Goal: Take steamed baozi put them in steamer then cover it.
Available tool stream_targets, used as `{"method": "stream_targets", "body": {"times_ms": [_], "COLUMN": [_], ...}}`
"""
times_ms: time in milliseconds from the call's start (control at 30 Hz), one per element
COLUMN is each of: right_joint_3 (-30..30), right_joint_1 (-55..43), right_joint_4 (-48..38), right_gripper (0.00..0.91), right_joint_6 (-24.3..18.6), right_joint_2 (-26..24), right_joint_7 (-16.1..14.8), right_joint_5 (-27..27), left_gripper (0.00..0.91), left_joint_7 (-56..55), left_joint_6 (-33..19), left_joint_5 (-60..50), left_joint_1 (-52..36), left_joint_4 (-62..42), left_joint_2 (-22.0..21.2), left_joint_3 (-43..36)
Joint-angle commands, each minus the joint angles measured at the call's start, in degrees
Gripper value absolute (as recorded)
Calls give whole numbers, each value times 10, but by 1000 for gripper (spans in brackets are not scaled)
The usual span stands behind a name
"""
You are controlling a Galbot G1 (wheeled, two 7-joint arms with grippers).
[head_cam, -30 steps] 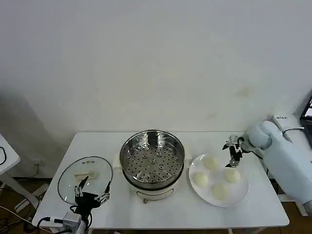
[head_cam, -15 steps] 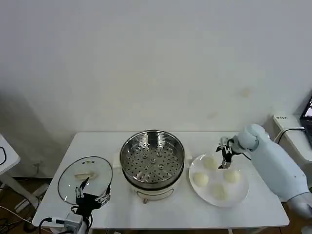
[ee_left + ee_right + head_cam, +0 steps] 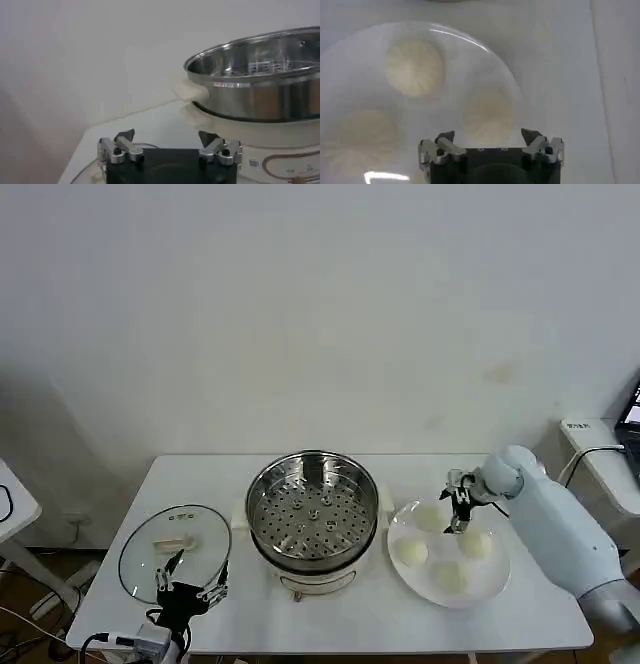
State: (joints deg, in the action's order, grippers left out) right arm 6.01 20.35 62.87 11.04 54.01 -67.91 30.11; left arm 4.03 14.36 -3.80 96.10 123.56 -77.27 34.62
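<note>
White tabletop (image 3: 400,624): right pincer (image 3: 460,512) hovers open just above the plated steamed baozi (image 3: 476,545); left pincer (image 3: 187,589) open, parked beside the steamer (image 3: 312,509).

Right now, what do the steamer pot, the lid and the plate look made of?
Steamer: polished metal, likely stainless steel, mirror reflections on the wall, perforated tray inside; base looks like cream plastic.
Lid: clear, probably glass, the table shows through; cream handle, maybe plastic.
Plate: glossy white, likely ceramic, possibly melamine; bright highlight along its rim.
</note>
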Motion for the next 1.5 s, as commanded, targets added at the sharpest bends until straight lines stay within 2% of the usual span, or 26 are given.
{"method": "stream_targets", "body": {"times_ms": [33,233,300,333,800,1067,1233,1300,1500], "right_joint_3": [0,0,0,0,0,-9,-11,2,44], "right_joint_1": [0,3,3,2,2,2,-23,-48,-105], "right_joint_4": [-11,-13,-13,-13,-9,30,68,93,152], "right_gripper": [907,907,635,625,625,625,625,625,625], "right_joint_6": [1,4,5,7,14,23,36,46,67], "right_joint_2": [4,7,7,7,3,-20,-46,-66,-89], "right_joint_7": [12,12,12,13,16,14,7,4,-5], "right_joint_5": [-3,-3,-3,-4,-15,-39,-89,-126,-182], "left_gripper": [907,907,907,907,907,907,907,907,907], "left_joint_7": [0,-1,0,0,0,-1,0,1,0], "left_joint_6": [0,-1,-1,-1,-2,-3,-2,-2,-2], "left_joint_5": [-1,-1,-1,-1,-3,-2,-2,-1,-1], "left_joint_1": [-1,-2,-1,-1,-3,-6,-7,-5,-8], "left_joint_4": [-1,-3,-3,-3,-6,-10,0,8,8], "left_joint_2": [-1,-1,-1,-1,-2,-5,-6,-6,-7], "left_joint_3": [0,0,-1,-1,-2,-6,-6,-5,-5]}}
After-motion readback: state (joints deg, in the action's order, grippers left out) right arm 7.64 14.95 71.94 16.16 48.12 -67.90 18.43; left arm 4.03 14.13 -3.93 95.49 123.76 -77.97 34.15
